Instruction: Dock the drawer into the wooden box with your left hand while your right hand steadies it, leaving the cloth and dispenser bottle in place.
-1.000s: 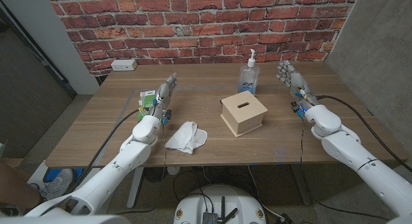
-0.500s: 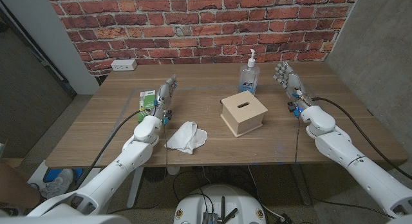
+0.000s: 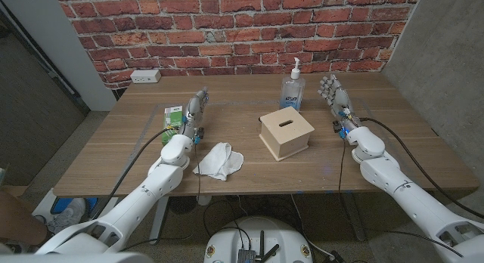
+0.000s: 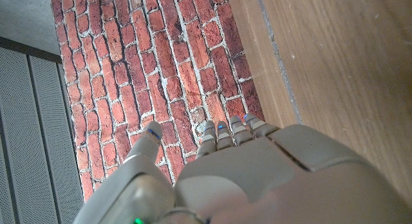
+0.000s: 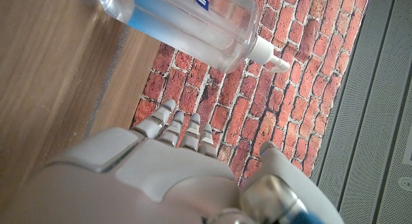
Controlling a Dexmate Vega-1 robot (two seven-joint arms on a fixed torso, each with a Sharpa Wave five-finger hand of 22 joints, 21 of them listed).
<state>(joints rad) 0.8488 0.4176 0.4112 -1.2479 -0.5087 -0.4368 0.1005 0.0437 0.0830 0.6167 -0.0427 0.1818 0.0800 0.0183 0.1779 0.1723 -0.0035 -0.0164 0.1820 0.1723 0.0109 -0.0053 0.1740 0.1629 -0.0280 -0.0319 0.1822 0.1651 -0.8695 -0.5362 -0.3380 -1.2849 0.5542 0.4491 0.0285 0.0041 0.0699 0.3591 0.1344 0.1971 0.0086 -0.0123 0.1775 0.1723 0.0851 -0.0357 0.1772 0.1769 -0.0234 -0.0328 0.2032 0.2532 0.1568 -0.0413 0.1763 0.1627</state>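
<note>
The pale wooden box (image 3: 286,134) with a slot in its top stands at mid-table; I cannot tell a drawer apart from its sides. The clear dispenser bottle (image 3: 293,88) stands just behind it, and also shows ahead of my right hand in the right wrist view as the bottle (image 5: 187,24). A crumpled white cloth (image 3: 219,161) lies to the box's left. My left hand (image 3: 195,112) stands left of the cloth, holding nothing, fingers straight; left hand (image 4: 244,179). My right hand (image 3: 336,95) is raised right of the bottle, fingers apart and holding nothing; right hand (image 5: 167,166).
A small green-and-white packet (image 3: 175,116) lies just left of my left hand. A white power strip (image 3: 144,76) sits at the table's back left by the brick wall (image 3: 242,29). Cables trail from both wrists over the table.
My right hand and forearm have shifted left, closer to the bottle and box. The left hand has barely moved.
</note>
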